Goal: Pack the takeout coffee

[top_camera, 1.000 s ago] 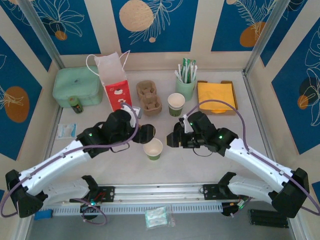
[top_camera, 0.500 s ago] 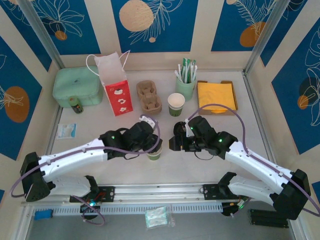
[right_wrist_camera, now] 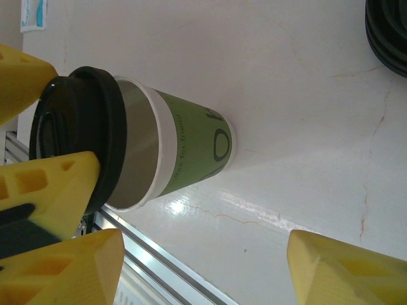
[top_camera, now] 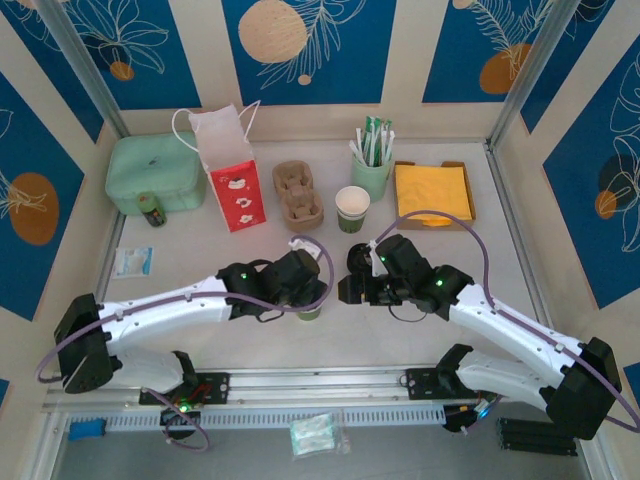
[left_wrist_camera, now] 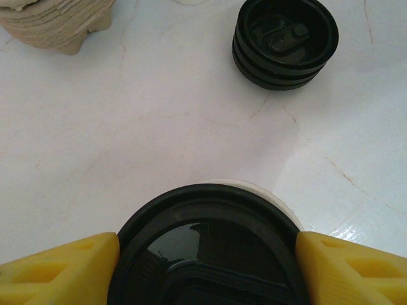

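Black round plastic lid (left_wrist_camera: pixel 206 244) pinched by left jaws | we find it tilted at mouth of green paper cup (right_wrist_camera: pixel 191 147) | right jaws spread, empty | glossy white bench (left_wrist_camera: pixel 159 127)

Printed in dark ink on the green side of the takeout coffee cup (right_wrist_camera: pixel 191 143), at the near middle of the table (right_wrist_camera: pixel 305 95): a large round "O". Just beside it, part of a second tall letter, cut off by the curve of the cup and not identifiable. Along the same green band, a line of small pale script, too fine to read. On the red paper bag (top_camera: pixel 238 192), far and left of centre, small white marks, illegible. On the flat packet (top_camera: pixel 133 262) by the left edge, blue print, likewise illegible. On the black lid (left_wrist_camera: pixel 206 254), moulded shapes, no legible letters.
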{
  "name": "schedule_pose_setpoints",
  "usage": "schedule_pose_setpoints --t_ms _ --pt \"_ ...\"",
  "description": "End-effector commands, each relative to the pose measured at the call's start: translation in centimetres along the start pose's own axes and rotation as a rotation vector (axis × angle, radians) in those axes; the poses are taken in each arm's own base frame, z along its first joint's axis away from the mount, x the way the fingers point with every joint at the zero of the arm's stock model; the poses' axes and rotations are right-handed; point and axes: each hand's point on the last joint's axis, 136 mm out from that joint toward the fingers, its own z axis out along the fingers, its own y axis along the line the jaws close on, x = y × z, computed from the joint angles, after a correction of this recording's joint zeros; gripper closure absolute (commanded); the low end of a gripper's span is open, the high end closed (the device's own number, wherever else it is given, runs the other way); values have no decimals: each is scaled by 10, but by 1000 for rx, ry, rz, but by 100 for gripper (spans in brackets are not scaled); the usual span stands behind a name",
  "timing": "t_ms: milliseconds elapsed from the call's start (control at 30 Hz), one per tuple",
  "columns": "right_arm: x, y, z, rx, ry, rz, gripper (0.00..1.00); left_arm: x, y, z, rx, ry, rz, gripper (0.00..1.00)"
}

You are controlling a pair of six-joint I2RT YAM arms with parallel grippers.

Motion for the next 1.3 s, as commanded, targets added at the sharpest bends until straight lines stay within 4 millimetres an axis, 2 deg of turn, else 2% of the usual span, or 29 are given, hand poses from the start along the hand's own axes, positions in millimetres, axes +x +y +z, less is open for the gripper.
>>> schedule_pose_setpoints --t_ms 0,600,967,1267 --pt "0 1 -1 -9 -12 -23 31 -7 -3 -3 -8 -18 24 30" --pt "-3 3 0 -11 -15 -23 31 0 -13 7 11 13 36 28" --pt "-5 5 0 -17 -17 -24 31 5 -17 13 21 38 43 23" --pt "-6 7 -3 -17 -22 -28 31 -1 -21 6 39 29 39 17"
